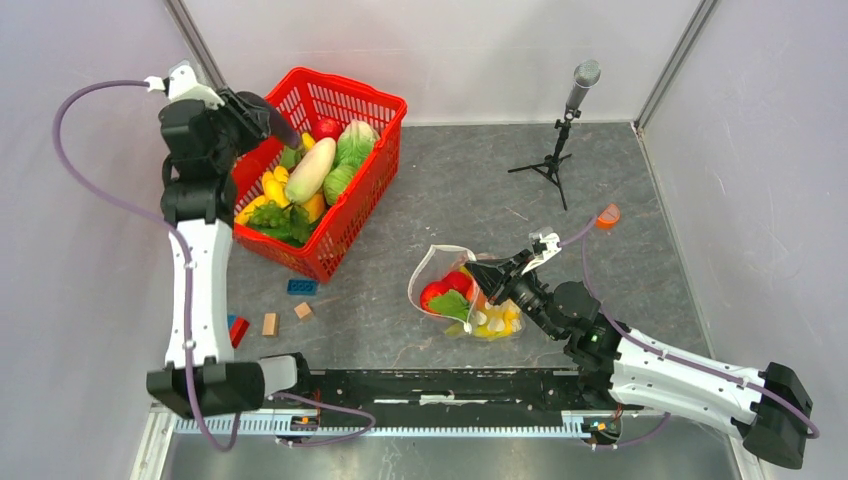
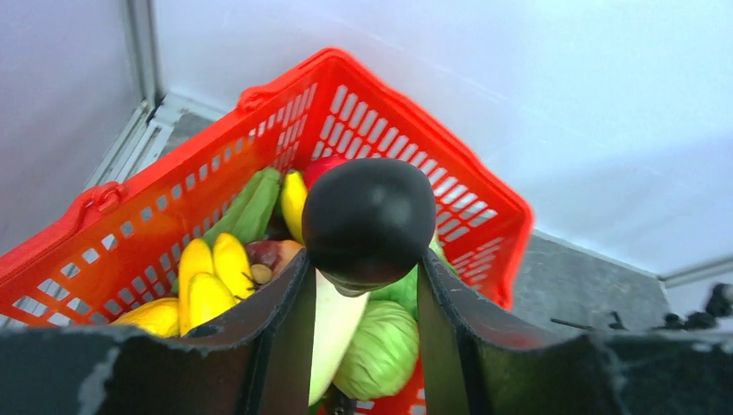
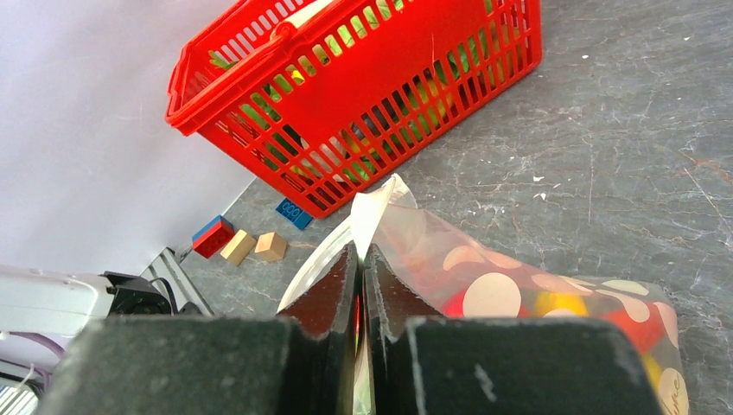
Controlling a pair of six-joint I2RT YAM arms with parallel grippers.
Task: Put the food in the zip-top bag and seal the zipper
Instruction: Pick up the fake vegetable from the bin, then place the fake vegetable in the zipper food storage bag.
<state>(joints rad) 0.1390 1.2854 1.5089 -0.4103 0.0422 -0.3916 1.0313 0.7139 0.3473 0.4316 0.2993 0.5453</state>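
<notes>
Left gripper (image 2: pixel 363 259): half-closed around a dark eggplant-like piece (image 2: pixel 367 216), one finger on each side, held above the red basket (image 2: pixel 173 164).
Right gripper (image 3: pixel 360 259): fingers pressed almost together, pinching the rim of the zip-top bag (image 3: pixel 484 285) and holding that edge up off the table (image 1: pixel 450 180).
Bag position: mid-table, well apart from the basket and just in front of my right wrist. It already holds food (image 1: pixel 435 293): a red piece, a green leaf and some yellow bits.
Zipper: I can't pick the strip out. The whitish fold I'm pinching is probably the mouth edge.
Step, as I read it: carry the dark piece across and drop it into the bag.
Doing it well: hold the right pinch high and steady so the floppy mouth gapes toward my left arm. Come in low over the opening and let go only once the piece is past the rim.
Watch out: the piece is smooth and rounded, so it could squirt out of a loose grip. The plastic may also fold shut.
Surface: grey, marbled and scuffed, flat enough for pressing the seal later.
Room: pale walls (image 1: pixel 100 250) on three sides, with a microphone (image 1: pixel 575 90) on a small tripod at the back.
Strays: a blue brick (image 1: pixel 301 287) and wooden cubes (image 1: pixel 270 323) lie near the basket.
</notes>
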